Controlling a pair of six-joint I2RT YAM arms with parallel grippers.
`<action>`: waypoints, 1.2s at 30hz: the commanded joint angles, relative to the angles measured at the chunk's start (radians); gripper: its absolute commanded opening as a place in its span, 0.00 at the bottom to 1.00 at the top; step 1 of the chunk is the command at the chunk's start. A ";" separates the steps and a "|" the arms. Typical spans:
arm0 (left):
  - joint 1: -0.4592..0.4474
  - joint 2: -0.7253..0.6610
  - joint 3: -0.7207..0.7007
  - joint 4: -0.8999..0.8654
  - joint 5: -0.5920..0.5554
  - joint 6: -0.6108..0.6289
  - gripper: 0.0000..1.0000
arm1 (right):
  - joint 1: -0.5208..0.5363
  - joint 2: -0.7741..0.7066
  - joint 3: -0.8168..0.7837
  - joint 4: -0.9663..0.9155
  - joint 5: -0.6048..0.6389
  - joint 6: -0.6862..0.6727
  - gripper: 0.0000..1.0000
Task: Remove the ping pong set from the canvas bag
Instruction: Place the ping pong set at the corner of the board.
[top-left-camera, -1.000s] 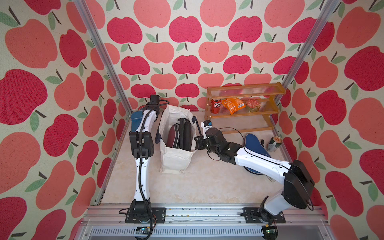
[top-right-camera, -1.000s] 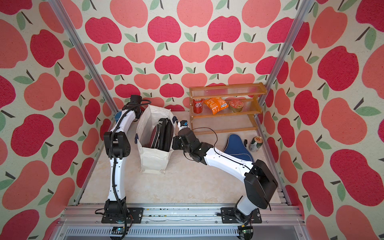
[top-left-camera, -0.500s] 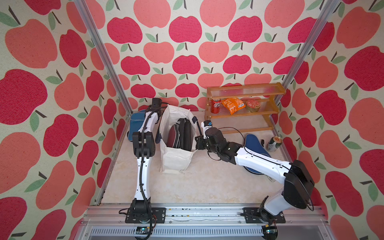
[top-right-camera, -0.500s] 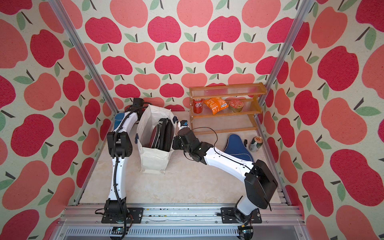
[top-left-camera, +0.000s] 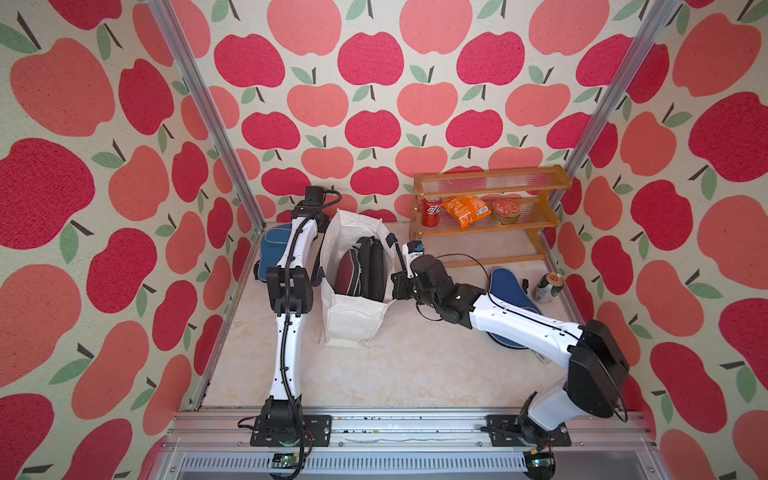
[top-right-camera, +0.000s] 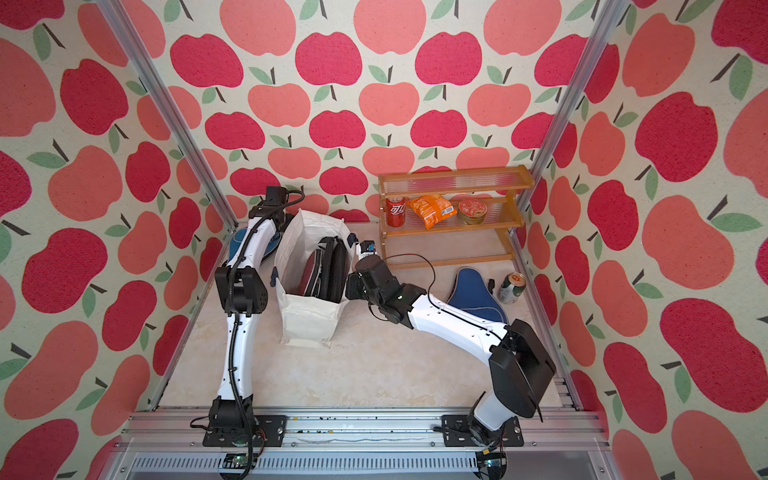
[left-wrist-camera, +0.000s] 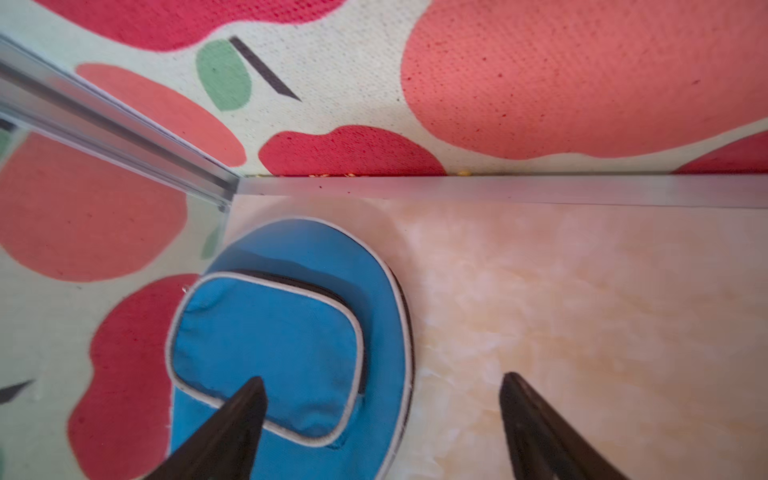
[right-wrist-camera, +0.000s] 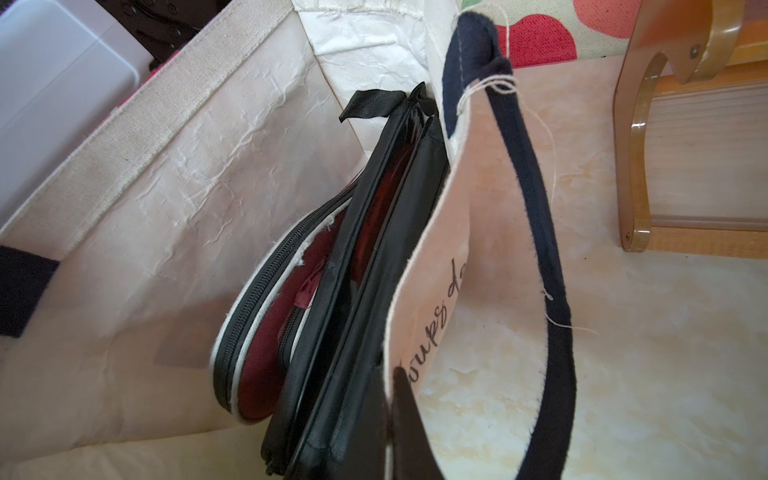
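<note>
The off-white canvas bag (top-left-camera: 351, 316) (top-right-camera: 307, 320) stands upright mid-table. Inside it a maroon case (top-left-camera: 345, 272) (right-wrist-camera: 266, 374) and black-edged pouches (top-left-camera: 372, 266) (right-wrist-camera: 374, 249) stand on edge. My right gripper (right-wrist-camera: 390, 382) (top-left-camera: 395, 284) is shut on the bag's right wall at the rim, beside its navy handle (right-wrist-camera: 540, 208). My left gripper (left-wrist-camera: 384, 378) is open above a blue case (left-wrist-camera: 291, 332) (top-left-camera: 272, 249) that lies flat in the back-left corner; nothing is between its fingers. A second blue case (top-left-camera: 509, 291) (top-right-camera: 471, 295) lies on the table at the right, partly under my right arm.
A wooden shelf (top-left-camera: 486, 216) at the back right holds a red can (top-left-camera: 431, 212), an orange snack bag (top-left-camera: 465, 210) and a round tin (top-left-camera: 506, 210). A green can (top-left-camera: 548, 287) stands by the right wall. Apple-patterned walls close three sides.
My left gripper has opened and let go of the blue case, which now lies in the back-left corner. The right arm and the bag have not moved.
</note>
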 joint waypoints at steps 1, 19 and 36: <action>0.059 -0.104 0.040 -0.088 0.198 -0.166 0.97 | -0.009 -0.027 0.015 -0.050 0.016 -0.039 0.00; 0.043 -0.646 -0.291 -0.275 0.526 -0.355 0.99 | -0.014 -0.032 0.013 -0.037 0.007 -0.044 0.00; -0.070 -1.018 -1.060 -0.095 0.569 -0.427 0.93 | -0.016 -0.054 -0.057 0.002 -0.046 -0.064 0.00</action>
